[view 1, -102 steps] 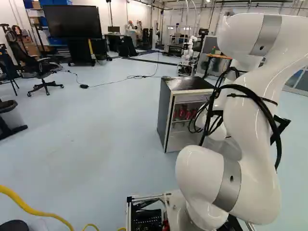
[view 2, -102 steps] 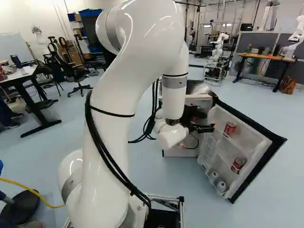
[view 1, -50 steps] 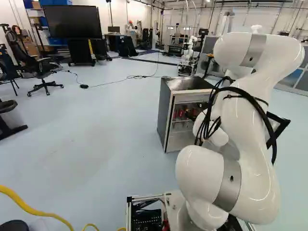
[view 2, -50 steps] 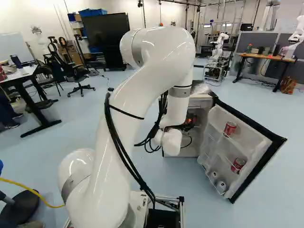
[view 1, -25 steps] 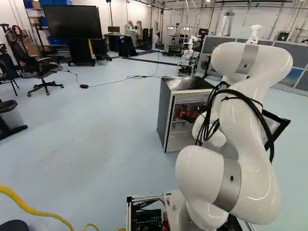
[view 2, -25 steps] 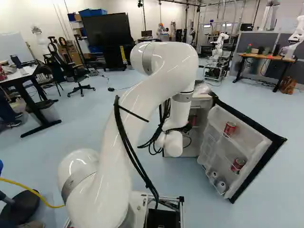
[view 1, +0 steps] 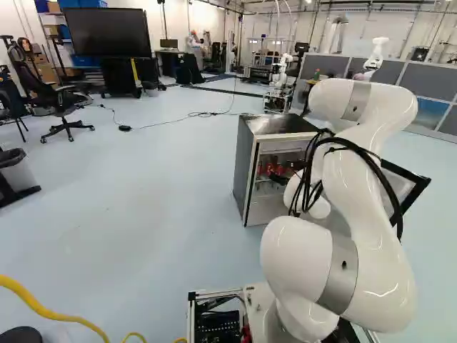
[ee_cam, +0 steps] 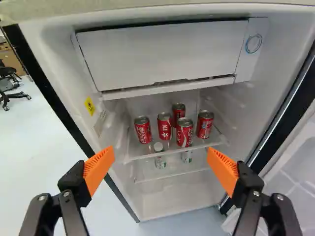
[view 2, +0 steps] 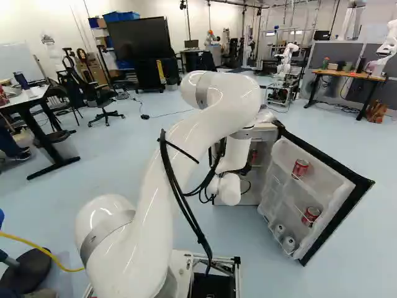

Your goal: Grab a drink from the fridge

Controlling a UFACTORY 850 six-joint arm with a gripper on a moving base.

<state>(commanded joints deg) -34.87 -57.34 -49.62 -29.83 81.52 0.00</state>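
Observation:
The gripper (view 1: 295, 166), partly hidden by my arm, is at the open front of the fridge (view 1: 246, 168) in the left base view. In the wrist view the gripper (ee_cam: 160, 154) stands wide open, its orange pads apart with nothing gripped. Ahead, several red cans (ee_cam: 184, 132) stand upright on the fridge's upper shelf (ee_cam: 162, 153). One red can (ee_cam: 178, 112) is behind the others. Below that shelf are a whitish can (ee_cam: 160, 160) and another pale one (ee_cam: 187, 156), partly covered.
The fridge door (view 2: 335, 186) stands open at the right, holding a red can (view 2: 300, 167), another red can (view 2: 311, 215) and pale cans lower down. A closed freezer flap (ee_cam: 165, 54) spans the fridge above the cans. Another robot (view 2: 285, 61) stands far behind.
My arm has lowered and stretched forward, bringing the gripper from beside the open door round to the fridge's front. The base, fridge and door have stayed put.

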